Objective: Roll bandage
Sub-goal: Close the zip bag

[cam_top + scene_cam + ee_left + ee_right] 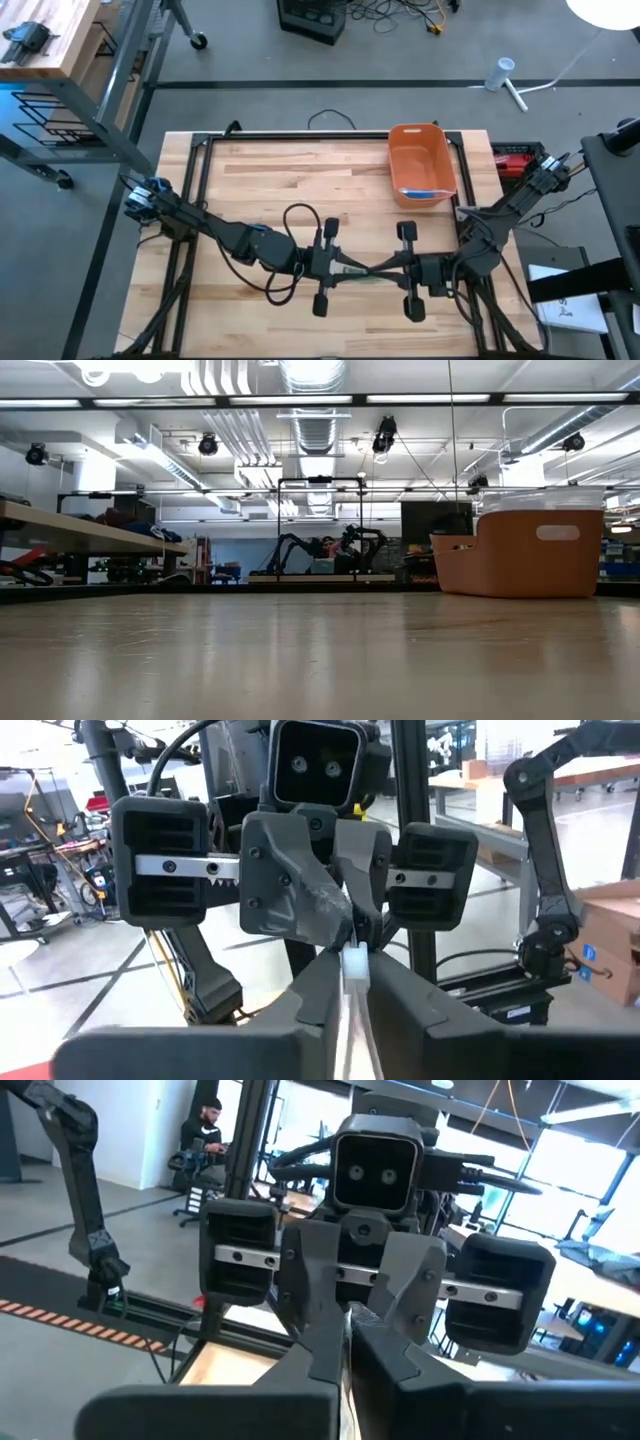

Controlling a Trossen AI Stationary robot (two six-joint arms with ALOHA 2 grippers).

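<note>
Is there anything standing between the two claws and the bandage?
No. The left claw and right claw face each other, only the right one shut on the bandage stretched between them. The orange bin is well away.

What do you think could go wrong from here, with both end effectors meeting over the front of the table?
1. The left end effector and right end effector face each other almost tip to tip; a small misstep could make them collide.
2. Only the right one appears shut on the thin white bandage; pulling apart may tear or slip it.
3. If dropped, it falls well short of the orange bin.
</note>
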